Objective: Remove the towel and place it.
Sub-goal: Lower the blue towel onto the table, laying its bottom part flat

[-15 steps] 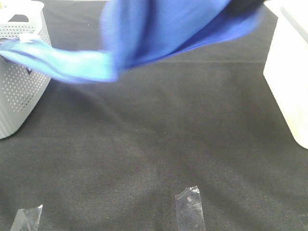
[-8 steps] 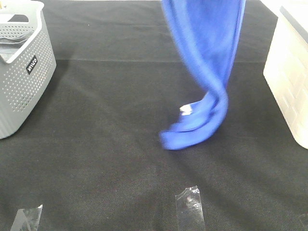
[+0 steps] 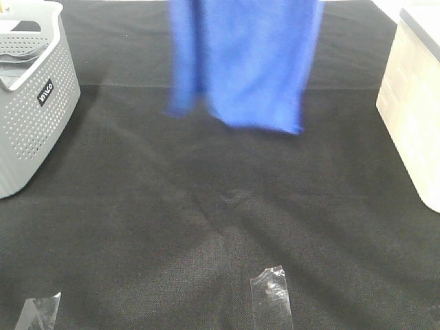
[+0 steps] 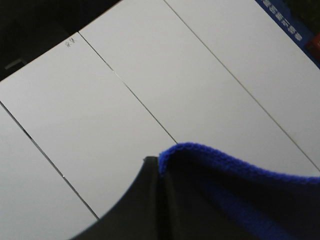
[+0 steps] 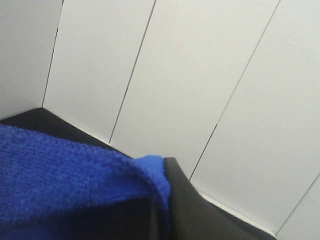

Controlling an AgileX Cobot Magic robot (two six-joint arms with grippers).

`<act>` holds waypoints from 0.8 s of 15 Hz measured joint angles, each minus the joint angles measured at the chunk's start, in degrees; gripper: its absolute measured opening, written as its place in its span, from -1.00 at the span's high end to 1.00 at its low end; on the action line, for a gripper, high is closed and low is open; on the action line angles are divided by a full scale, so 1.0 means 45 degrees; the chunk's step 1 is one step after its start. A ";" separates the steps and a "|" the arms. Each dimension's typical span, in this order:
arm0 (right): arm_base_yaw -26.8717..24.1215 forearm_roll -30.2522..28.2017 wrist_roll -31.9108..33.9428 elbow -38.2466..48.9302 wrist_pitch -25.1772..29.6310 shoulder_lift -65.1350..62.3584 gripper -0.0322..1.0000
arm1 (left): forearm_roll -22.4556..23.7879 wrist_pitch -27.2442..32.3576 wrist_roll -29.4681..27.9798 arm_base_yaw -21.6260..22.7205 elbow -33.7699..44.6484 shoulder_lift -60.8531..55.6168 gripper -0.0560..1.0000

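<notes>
Towel: the towel (image 3: 244,65) hangs in the air over the far middle of the table (image 3: 206,220). Its top runs out of the high view and its bottom edge is clear of the black surface. It's spread fairly flat, the left side ends a bit higher than the rest, and it's a little blurry.
Left gripper: the left gripper (image 4: 159,172) is clamped tight, with the towel's blue edge pinched right at its dark fingertips.
Right gripper: same deal. The right gripper (image 5: 167,172) is closed all the way on a bunched blue corner.
High view: neither gripper shows up there, only the cloth.
Table: black fabric top with a few soft creases around the middle.
Basket: the grey perforated basket (image 3: 34,117) is far left with a small label on its side, well apart from the towel.
White box: the white box (image 3: 412,117) is at the right edge — also well apart.
Tape: a clear tape strip (image 3: 271,295) is near the front, just right of centre, and a second strip (image 3: 38,311) is at the near left.
Background: a white panelled wall (image 4: 150,75) shows behind both grippers.
</notes>
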 joint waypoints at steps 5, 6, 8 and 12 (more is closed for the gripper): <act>0.0000 0.0229 0.0000 0.0000 -0.0764 0.0700 0.88 | 0.0038 -0.0153 -0.0076 0.0764 0.0000 0.0102 0.89; 0.0000 0.0255 0.0000 0.0000 -0.0955 0.0828 0.88 | 0.0038 -0.0280 -0.0089 0.0955 0.0000 0.0204 0.89; 0.0000 0.0420 0.0000 0.0000 -0.1630 0.1044 0.88 | 0.0038 -0.0560 -0.0076 0.1070 0.0000 0.0522 0.89; 0.0000 0.0611 0.0000 0.0000 -0.3119 0.1706 0.88 | 0.0038 -0.1961 0.1299 0.1210 0.0000 0.1502 0.89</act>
